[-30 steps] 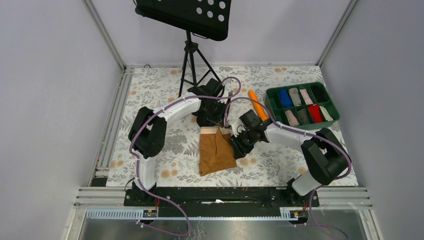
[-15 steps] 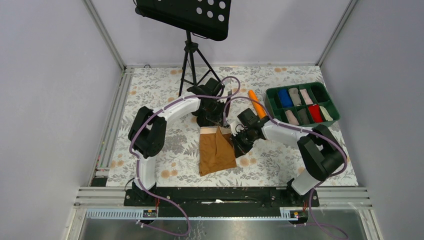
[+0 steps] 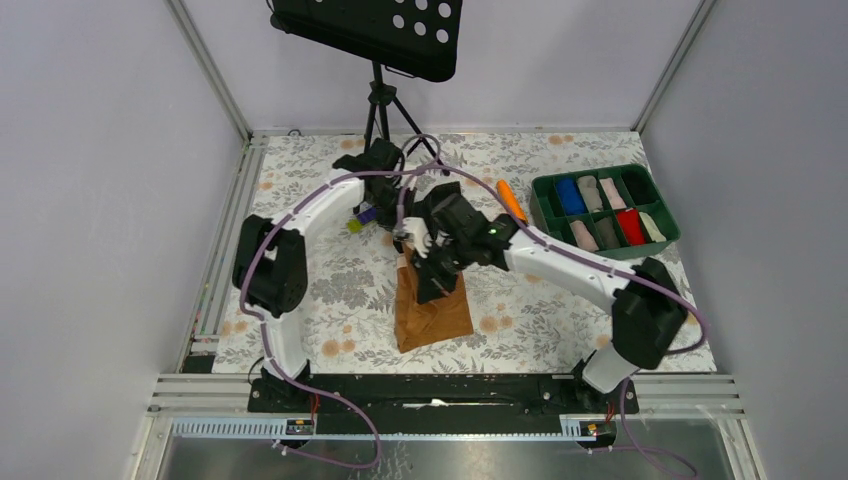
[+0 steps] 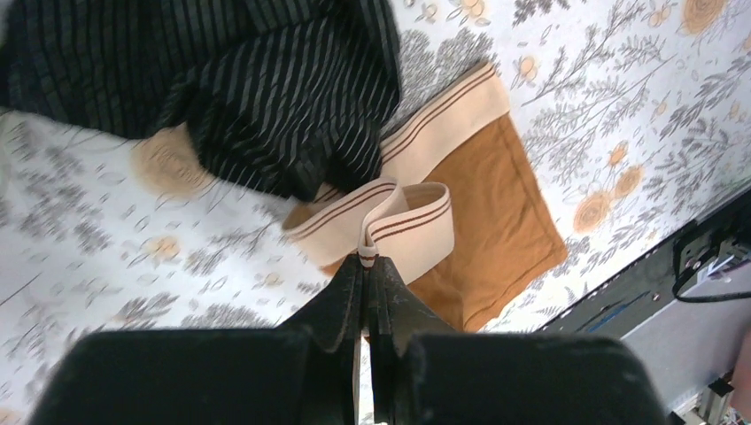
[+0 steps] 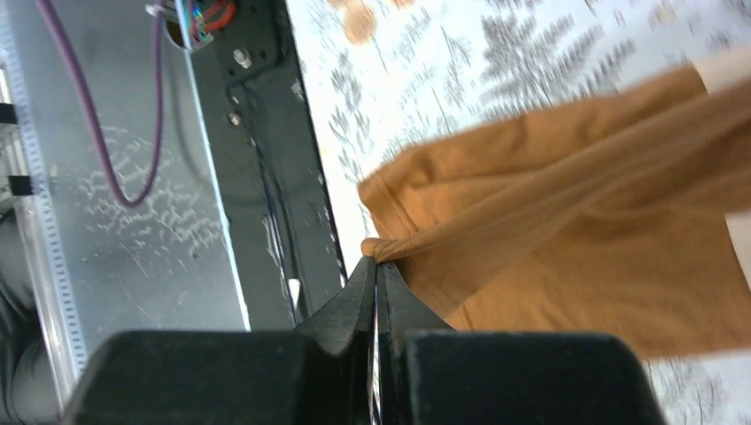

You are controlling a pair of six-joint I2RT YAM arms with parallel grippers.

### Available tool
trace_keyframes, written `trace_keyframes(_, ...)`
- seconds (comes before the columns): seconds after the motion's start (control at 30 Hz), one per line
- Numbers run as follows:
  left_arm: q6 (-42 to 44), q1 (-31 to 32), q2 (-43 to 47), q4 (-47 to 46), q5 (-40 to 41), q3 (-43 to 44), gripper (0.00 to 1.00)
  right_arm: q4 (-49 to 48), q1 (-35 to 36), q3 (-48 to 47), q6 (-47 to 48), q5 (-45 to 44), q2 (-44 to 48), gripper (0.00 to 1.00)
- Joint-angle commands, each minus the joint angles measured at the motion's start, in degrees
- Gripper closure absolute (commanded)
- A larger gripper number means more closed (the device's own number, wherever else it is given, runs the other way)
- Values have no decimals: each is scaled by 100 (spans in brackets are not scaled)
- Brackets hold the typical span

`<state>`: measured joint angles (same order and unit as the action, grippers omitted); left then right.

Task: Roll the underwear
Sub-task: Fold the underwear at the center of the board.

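The underwear (image 3: 432,315) is caramel-brown with a pale beige waistband (image 4: 416,226). It lies near the middle of the floral table, its far end raised off the cloth. In the left wrist view my left gripper (image 4: 367,258) is shut on a pinched fold of the waistband, and brown fabric (image 4: 496,199) spreads out below it. My right gripper (image 5: 376,257) is shut on a bunched corner of the underwear (image 5: 576,204), which stretches away taut from the fingertips. From above, the right gripper (image 3: 432,278) sits over the garment's far half.
A black striped garment (image 4: 221,80) lies just beyond the waistband. An orange cylinder (image 3: 511,200) rests beside a green divided tray (image 3: 600,171) of rolled garments at the right. A tripod music stand (image 3: 380,110) stands at the back. The metal frame rail (image 5: 115,177) runs along the near edge.
The right gripper has shut on the underwear's corner and swung left over the garment. The left arm has pulled back and left with the waistband, and the far end of the underwear has lifted.
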<state>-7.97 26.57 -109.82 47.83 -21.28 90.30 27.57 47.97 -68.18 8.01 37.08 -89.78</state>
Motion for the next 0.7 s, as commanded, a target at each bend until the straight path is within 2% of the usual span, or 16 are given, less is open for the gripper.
trace_keyframes(0.0,621,-350,677,588,26,-120,100,58,490,-1011,-205,407,-713,100)
trace_keyframes(0.23,1248,-1117,1153,605,638,-490,100,9,995,-2615,-479,479,-2049,100)
trace_keyframes(0.4,1514,-1283,1213,604,881,-557,100,-233,1125,-3108,-646,379,-2601,100)
trace_keyframes(0.53,1463,-1286,1138,593,636,-568,100,-238,1127,-2997,-647,310,-2522,100)
trace_keyframes(0.67,1211,-1281,988,594,-28,-494,100,-237,1120,-2322,-507,103,-1955,100)
